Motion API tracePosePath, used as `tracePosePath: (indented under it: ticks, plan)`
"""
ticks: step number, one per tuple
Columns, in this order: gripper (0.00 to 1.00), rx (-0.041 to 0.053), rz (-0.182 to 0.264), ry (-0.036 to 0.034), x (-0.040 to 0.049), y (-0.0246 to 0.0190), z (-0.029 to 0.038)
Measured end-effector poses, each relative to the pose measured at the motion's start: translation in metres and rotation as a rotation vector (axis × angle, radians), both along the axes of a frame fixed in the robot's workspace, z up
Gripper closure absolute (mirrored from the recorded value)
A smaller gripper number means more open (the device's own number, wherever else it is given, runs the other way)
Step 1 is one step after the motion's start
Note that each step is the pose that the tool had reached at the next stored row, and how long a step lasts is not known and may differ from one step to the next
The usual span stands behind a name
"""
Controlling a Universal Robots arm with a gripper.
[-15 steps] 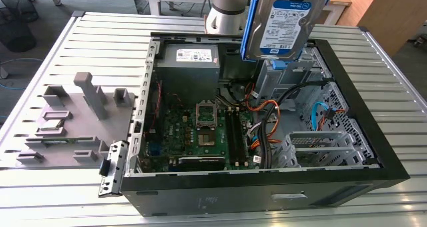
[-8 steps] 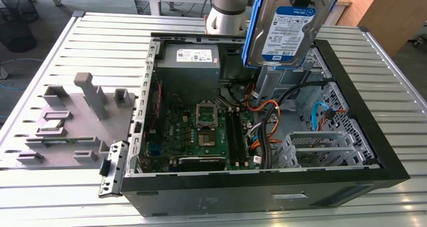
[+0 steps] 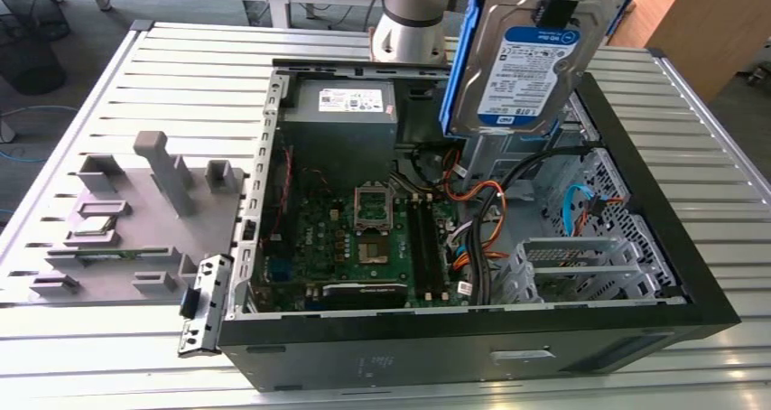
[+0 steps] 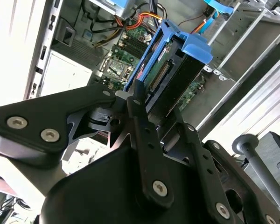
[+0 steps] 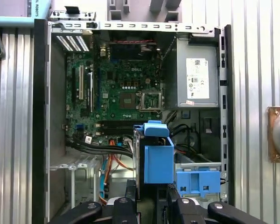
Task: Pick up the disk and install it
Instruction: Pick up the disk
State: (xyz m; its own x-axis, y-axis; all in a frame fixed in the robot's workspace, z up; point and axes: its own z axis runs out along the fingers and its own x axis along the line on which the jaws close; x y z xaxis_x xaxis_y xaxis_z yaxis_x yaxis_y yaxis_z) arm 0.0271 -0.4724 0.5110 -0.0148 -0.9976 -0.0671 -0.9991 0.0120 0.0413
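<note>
We see the fingers [image 4: 144, 135] clamped on the disk [image 3: 526, 67], one against each broad face, with its blue frame [image 4: 186, 44] pointing away from the wrist. The disk hangs in the air over the open computer case [image 3: 422, 360]. It stands on end, slightly tilted, with its white-and-blue label turned to the exterior camera. It is over the case's far corner on the exterior view's right, just beside the grey power supply box [image 3: 341, 112]. We cannot tell how high its lower end hangs above the case's inside.

In the first wrist view the disk's blue end [image 5: 157, 158] sits between the motherboard [image 5: 121, 88] and a second blue bracket [image 5: 198, 181] that lies in the drive bay. Orange and black cables [image 3: 476, 198] run beneath it.

The case rests on the slatted metal surface [image 3: 181, 76]. A grey fixture block [image 3: 133, 220] stands along the surface's edge on the exterior view's left, apart from the case.
</note>
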Motion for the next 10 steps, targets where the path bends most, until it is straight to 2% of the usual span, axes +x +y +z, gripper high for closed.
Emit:
tracePosePath:
  ticks: [3,10]
  plan:
    - [0.65,0.0000,0.000,0.0000,-0.0001,-0.0038,-0.0001]
    - [0.65,0.0001,0.000,0.0000,0.0002,-0.0047,-0.0001]
